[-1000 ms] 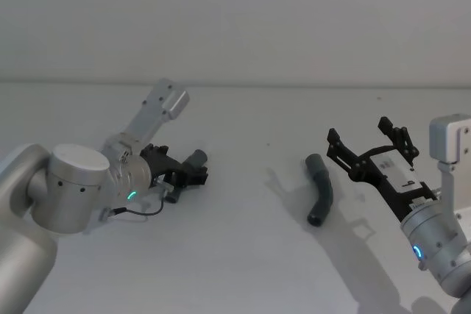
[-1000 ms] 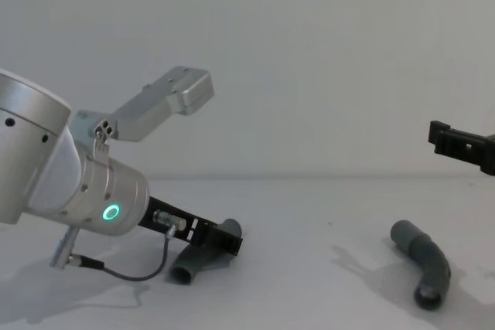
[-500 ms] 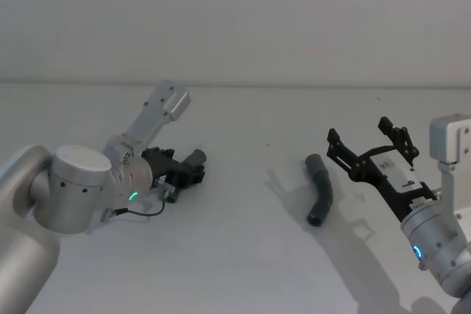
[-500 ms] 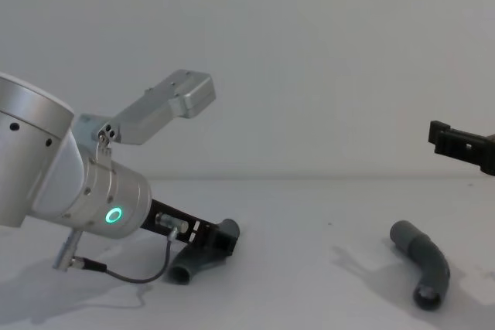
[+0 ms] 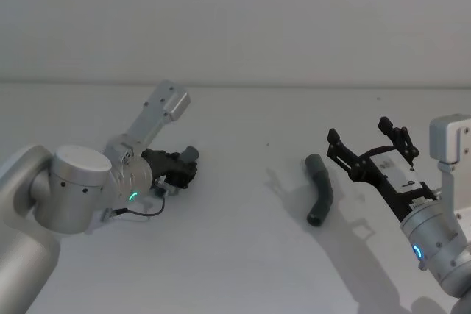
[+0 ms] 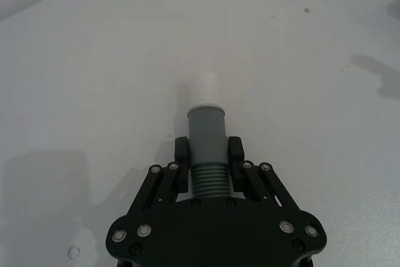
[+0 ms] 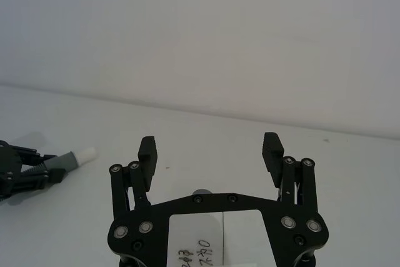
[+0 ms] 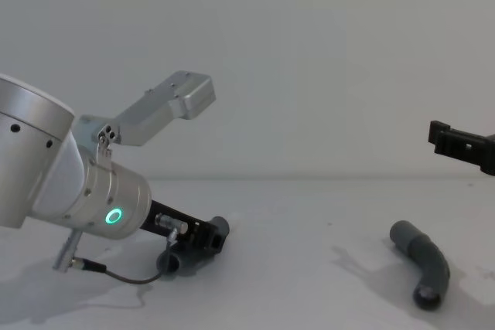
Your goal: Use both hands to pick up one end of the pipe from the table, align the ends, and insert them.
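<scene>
Black plastic two-finger left gripper (image 5: 181,171) on its silver wrist with the green ring light sits low over the left part of the plain white matte table (image 5: 235,255), pointing toward the middle. Fingers closed tight on a short dark grey bent pipe piece (image 5: 190,154).

Left wrist view: the pads (image 6: 182,152) clamp either side of that piece where the ribbed middle meets the smooth grey cuff (image 6: 206,126). Short white inner collar (image 6: 203,90) sticks out past the cuff, away from the gripper.

Chest view: one end of the held piece (image 8: 219,227) juts past the fingers and the other end hangs down close to the table surface. Cannot tell whether it touches.

Black plastic two-finger right gripper (image 5: 360,134) is above the right part of the table, jaws spread wide, nothing between them. Same in the right wrist view (image 7: 210,147).

Second dark grey bent pipe piece (image 5: 321,189) lies flat on the table just left of the right gripper, untouched, well apart from the held one. In the chest view (image 8: 426,263) its near open end faces the robot.

Pale grey wall (image 5: 235,20) behind.
</scene>
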Motion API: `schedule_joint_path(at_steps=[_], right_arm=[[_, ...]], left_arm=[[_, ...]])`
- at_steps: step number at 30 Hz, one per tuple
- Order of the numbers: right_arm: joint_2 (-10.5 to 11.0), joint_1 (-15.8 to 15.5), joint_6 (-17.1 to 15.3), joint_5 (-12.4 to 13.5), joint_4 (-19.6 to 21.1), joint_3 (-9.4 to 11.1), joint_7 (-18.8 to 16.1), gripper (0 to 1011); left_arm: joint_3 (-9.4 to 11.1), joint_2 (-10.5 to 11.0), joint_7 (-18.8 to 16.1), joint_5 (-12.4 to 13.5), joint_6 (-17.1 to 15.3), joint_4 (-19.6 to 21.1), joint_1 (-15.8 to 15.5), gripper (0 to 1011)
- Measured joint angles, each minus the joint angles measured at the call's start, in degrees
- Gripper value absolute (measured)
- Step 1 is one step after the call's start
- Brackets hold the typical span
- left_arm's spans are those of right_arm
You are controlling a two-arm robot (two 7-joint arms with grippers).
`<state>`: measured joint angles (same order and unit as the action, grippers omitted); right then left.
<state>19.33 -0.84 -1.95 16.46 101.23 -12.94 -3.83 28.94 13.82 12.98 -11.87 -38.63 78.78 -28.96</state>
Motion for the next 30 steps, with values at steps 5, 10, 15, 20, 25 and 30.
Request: schedule_joint_path(at_steps=[5, 10, 15, 20, 25, 30], right_arm=[[0.0, 0.0, 0.0, 0.0, 0.0, 0.0, 0.0, 1001], [0.0, 0.0, 0.0, 0.0, 0.0, 0.0, 0.0, 1002], [0.0, 0.0, 0.0, 0.0, 0.0, 0.0, 0.0, 1001], [0.0, 0.0, 0.0, 0.0, 0.0, 0.0, 0.0, 1002], [0.0, 0.0, 0.0, 0.0, 0.0, 0.0, 0.0, 1001], [0.0, 0.0, 0.0, 0.0, 0.0, 0.0, 0.0, 1001]], left_arm=[[0.0, 0.0, 0.0, 0.0, 0.0, 0.0, 0.0, 359], [0.0, 0.0, 0.0, 0.0, 0.0, -0.1, 0.0, 359], [0.0, 0.0, 0.0, 0.1, 0.0, -0.1, 0.0, 358], [0.0, 0.0, 0.0, 0.1, 0.0, -0.1, 0.0, 359], [0.0, 0.0, 0.0, 0.1, 0.0, -0.1, 0.0, 359], [0.0, 0.0, 0.0, 0.1, 0.0, -0.1, 0.0, 358]])
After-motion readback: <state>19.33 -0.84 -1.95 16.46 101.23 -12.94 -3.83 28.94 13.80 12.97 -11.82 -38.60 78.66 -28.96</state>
